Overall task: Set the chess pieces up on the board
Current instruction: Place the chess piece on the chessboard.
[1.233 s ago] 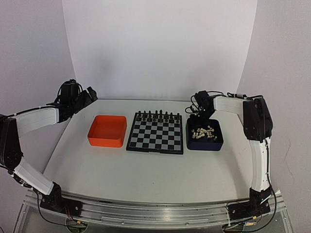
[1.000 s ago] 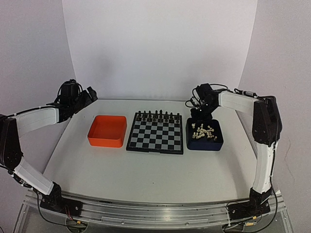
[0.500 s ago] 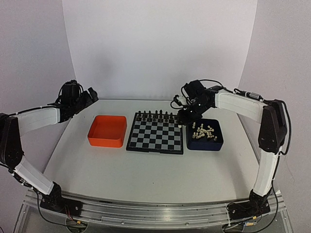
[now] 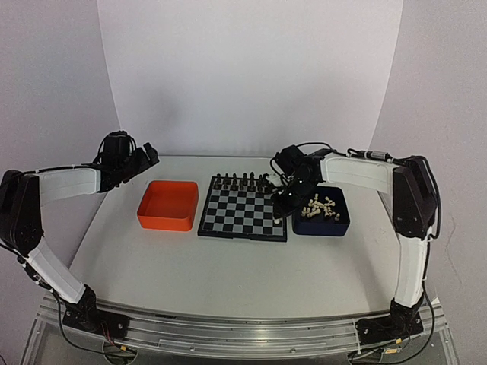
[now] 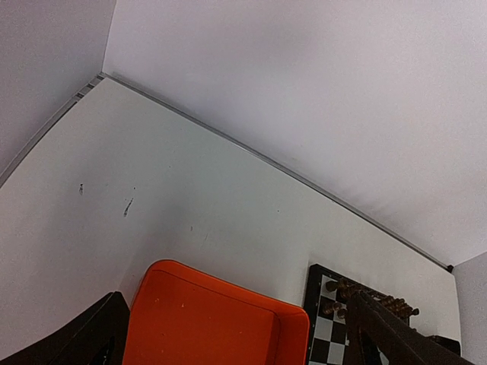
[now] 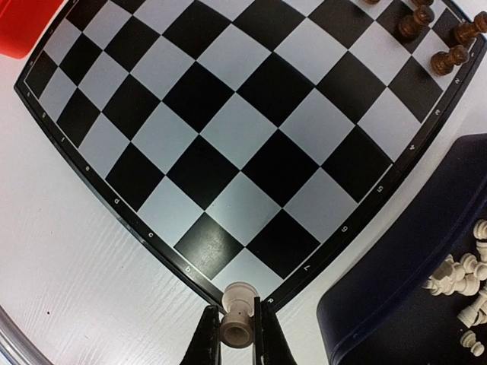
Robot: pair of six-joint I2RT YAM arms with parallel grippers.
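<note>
My right gripper [image 6: 236, 333] is shut on one cream-white chess piece [image 6: 238, 310], held by its stem just above the near right corner of the board [image 6: 228, 129]. From above, that gripper [image 4: 280, 213] hangs over the board's [image 4: 236, 214] right edge. More white chess pieces [image 4: 319, 205] lie heaped in the dark blue tray [image 4: 321, 226], also seen in the right wrist view as pieces [image 6: 456, 275] in the tray [image 6: 388, 296]. My left gripper [image 4: 144, 157] hovers open and empty, far left, above the table.
Black pieces [image 4: 243, 181] fill the board's far rows and show in the right wrist view [image 6: 426, 30]. An orange tray [image 4: 163, 217] lies left of the board, below my left gripper [image 5: 234, 300] in its own view [image 5: 205, 323]. White walls close in behind.
The right gripper left the blue tray and swung left and nearer, carrying a white piece to the board's near right corner. The left arm shifted slightly right.
</note>
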